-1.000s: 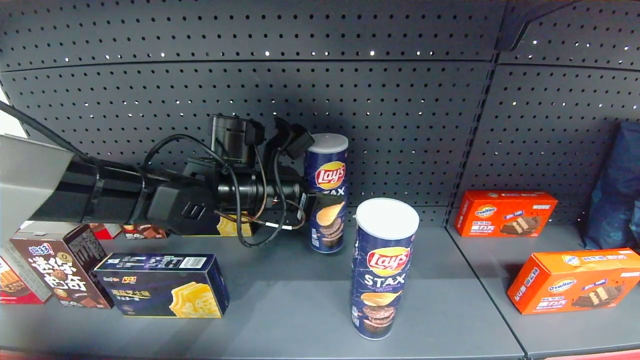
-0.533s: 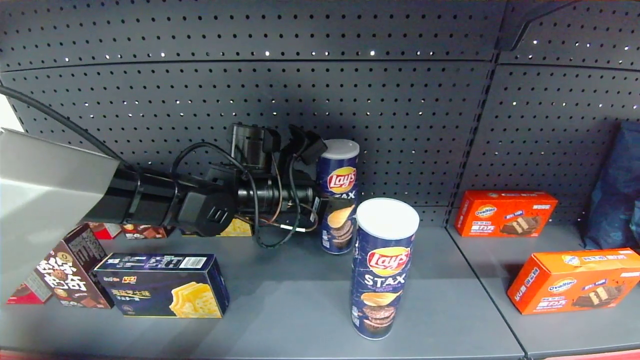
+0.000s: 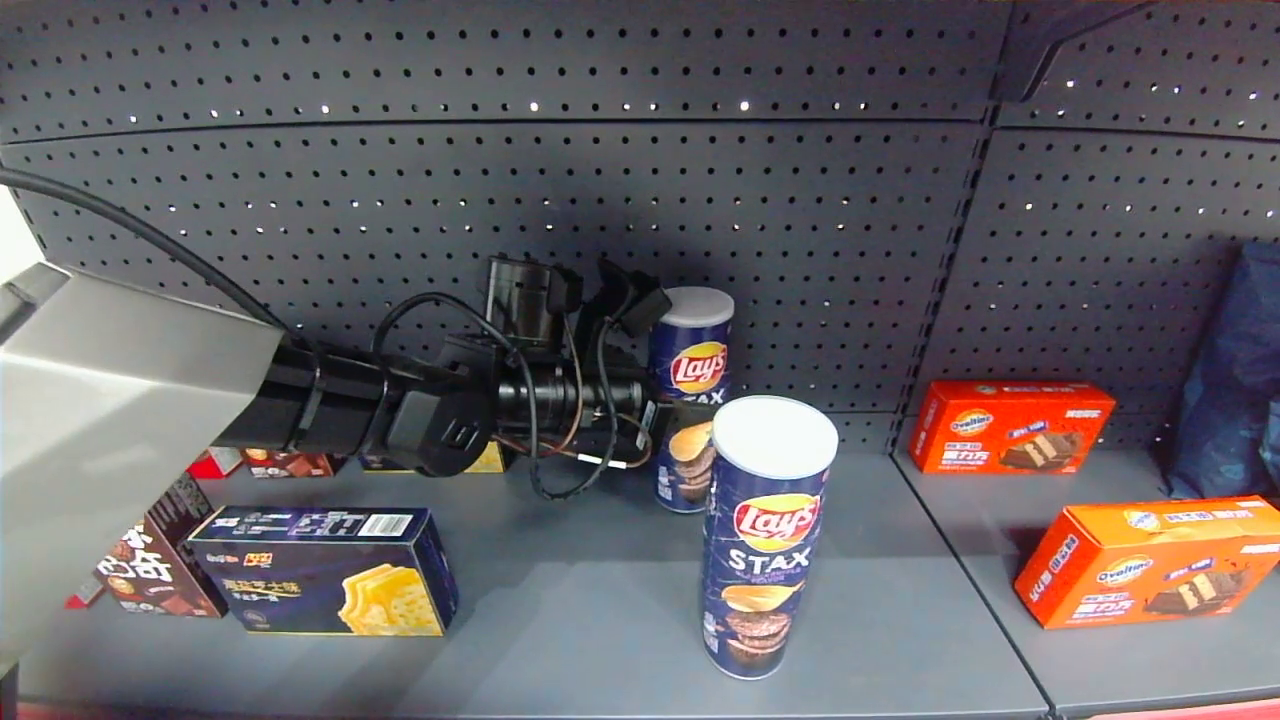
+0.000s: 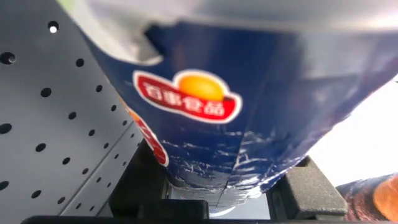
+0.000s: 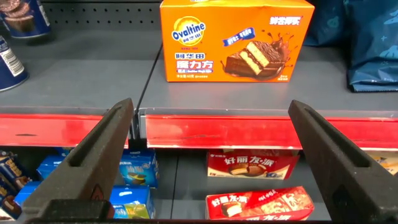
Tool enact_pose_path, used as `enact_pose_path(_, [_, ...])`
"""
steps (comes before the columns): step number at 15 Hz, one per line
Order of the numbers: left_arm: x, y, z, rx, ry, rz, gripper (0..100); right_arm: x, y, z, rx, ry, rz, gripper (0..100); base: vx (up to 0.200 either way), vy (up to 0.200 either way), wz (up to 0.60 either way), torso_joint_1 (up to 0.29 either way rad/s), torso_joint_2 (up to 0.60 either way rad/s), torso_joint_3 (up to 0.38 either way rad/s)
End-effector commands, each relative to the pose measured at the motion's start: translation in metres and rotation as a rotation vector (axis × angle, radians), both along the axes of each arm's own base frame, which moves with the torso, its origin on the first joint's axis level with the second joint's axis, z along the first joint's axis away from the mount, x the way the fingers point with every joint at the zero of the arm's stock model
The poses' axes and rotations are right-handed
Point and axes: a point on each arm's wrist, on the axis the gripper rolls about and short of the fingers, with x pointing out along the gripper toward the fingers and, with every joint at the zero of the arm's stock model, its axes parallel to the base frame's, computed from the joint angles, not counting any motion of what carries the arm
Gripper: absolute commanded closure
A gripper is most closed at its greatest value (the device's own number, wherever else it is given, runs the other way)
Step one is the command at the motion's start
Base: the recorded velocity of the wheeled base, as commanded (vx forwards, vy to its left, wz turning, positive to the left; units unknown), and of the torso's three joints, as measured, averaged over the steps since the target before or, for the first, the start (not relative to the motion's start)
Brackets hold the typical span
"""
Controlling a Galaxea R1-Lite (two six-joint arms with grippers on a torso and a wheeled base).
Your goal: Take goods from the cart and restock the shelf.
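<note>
Blue chip can (image 3: 695, 365) clenched in left gripper (image 3: 650, 372), just behind front can (image 3: 768, 530); lower onto shelf (image 3: 560, 600), keep upright, avoid nudging front can, then release; right gripper (image 5: 211, 106) spread, empty.

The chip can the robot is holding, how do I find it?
Look at the grey shelf with the pegboard behind. Two blue cans are mid-shelf. It's the back can, by the pegboard, clamped in the left gripper; the front can stands free.

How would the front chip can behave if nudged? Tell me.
The front chip can stands tall and narrow, so it probably tips easily. Its round body would likely roll once down. Its cardboard-looking wall may dent under a hard squeeze.
</note>
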Motion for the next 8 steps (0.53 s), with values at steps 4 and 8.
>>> enact_pose_path(4, [0.006,-0.003,-0.009,-0.007,-0.011,0.000,100,0.000,0.000,0.000,-0.001,0.001,0.000,0,0.000,0.000,0.00,0.000,0.00,0.000])
enact_pose_path(8, [0.008,-0.005,-0.012,-0.004,-0.010,-0.001,100,0.000,0.000,0.000,0.000,0.001,0.000,0,0.000,0.000,0.00,0.000,0.00,0.000])
